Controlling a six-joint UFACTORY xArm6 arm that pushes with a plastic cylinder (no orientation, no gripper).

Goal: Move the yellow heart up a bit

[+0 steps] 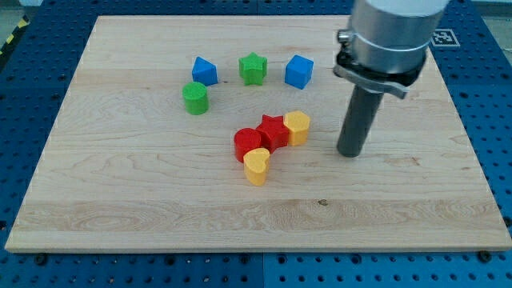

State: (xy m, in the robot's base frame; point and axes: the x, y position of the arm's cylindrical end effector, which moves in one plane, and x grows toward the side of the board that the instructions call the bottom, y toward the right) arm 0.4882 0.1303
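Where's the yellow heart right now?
The yellow heart sits near the board's middle, touching the lower edge of the red cylinder. My tip is off to the view's right, apart from it.

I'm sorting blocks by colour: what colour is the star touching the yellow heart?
Red. The star shows best in the camera view, just above the yellow heart.

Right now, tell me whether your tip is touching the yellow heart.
Apart. The camera view shows my tip at the view's right of the cluster, with bare board plainly between it and the yellow heart.
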